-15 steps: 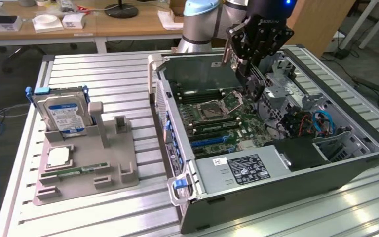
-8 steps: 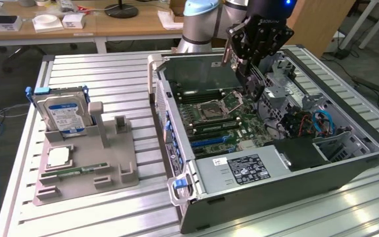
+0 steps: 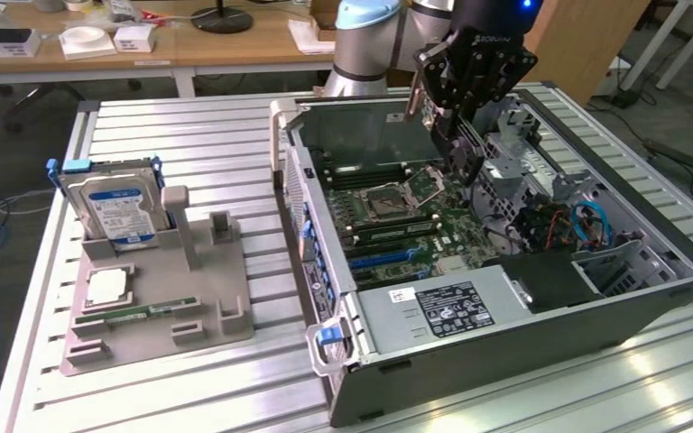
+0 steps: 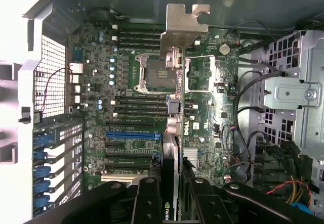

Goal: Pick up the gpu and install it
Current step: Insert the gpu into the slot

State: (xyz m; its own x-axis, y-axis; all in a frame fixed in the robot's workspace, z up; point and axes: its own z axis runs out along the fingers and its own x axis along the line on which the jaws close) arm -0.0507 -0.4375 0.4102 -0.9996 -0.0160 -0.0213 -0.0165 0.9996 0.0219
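Black jaws clenched on the gpu [image 4: 172, 123], a thin dark circuit card seen edge-on, with its pale folded metal bracket [image 4: 183, 27] at the far end. The card hung above the green motherboard [image 4: 126, 82], near the square silver processor socket [image 4: 159, 75] and a long blue slot [image 4: 132, 133], inside the open grey sheet-metal computer case [image 3: 635, 298]. The case lay on a ribbed aluminium bench [image 3: 202, 135]. At the exterior view's left, a boxy silver hard drive with blue label [image 3: 118, 212] stood in a grey moulded holder [image 3: 202, 311].
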